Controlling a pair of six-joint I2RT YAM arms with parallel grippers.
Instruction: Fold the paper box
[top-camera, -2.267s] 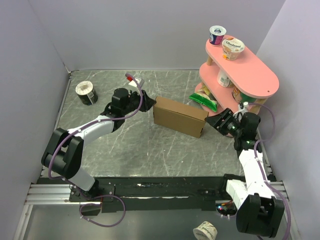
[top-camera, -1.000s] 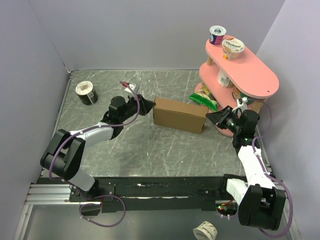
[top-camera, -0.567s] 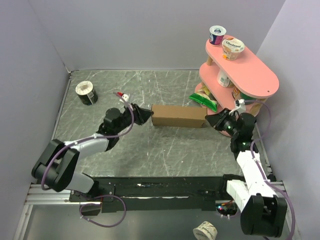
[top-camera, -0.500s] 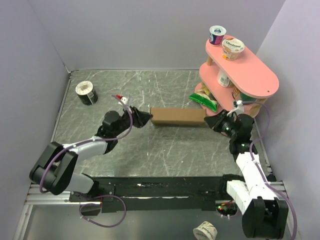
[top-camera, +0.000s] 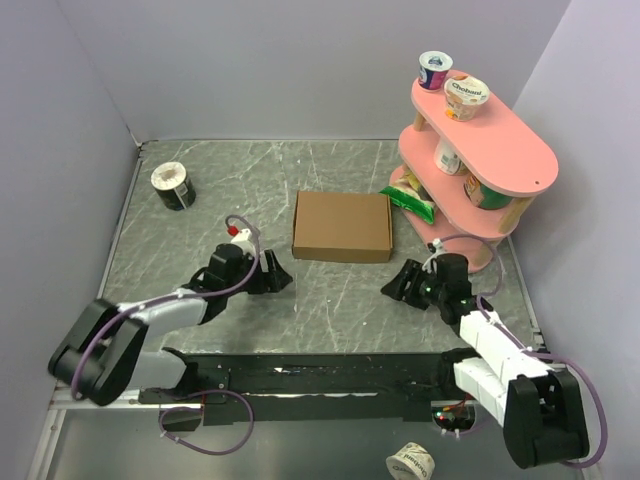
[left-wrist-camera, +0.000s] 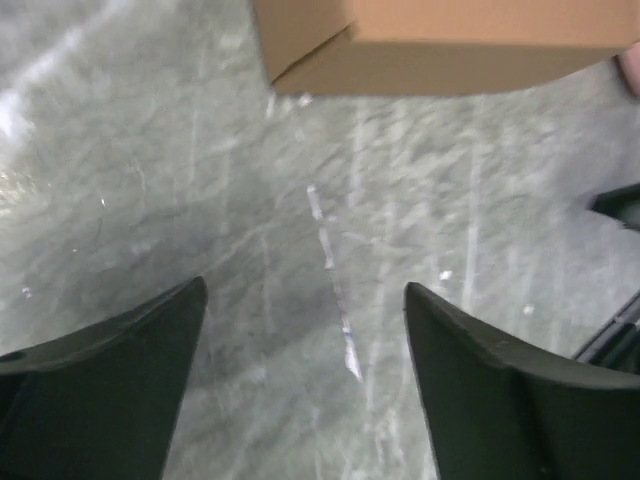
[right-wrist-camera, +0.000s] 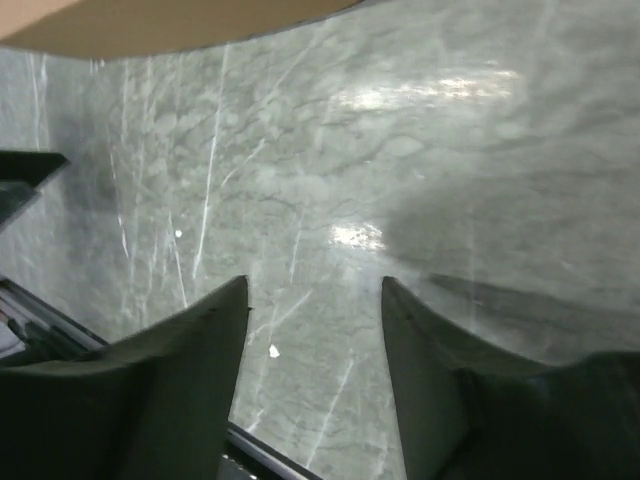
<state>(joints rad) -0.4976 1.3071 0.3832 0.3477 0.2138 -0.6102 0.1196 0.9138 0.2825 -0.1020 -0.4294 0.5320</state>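
Note:
The paper box is a closed, flat brown cardboard box lying on the grey marbled table, near the middle. Its near side shows at the top of the left wrist view as the paper box, and a brown edge of the paper box lies along the top of the right wrist view. My left gripper sits low on the table, in front of the box's left corner, open and empty. My right gripper rests in front of the box's right corner, also open and empty.
A pink three-tier shelf with yogurt cups stands at the back right, a green snack bag at its foot. A dark cup lies at the back left. Grey walls close in the table.
Both grippers let go of the box ends, opened and drew back toward the near edge. The box, held up on edge between them earlier, now lies flat on the table.

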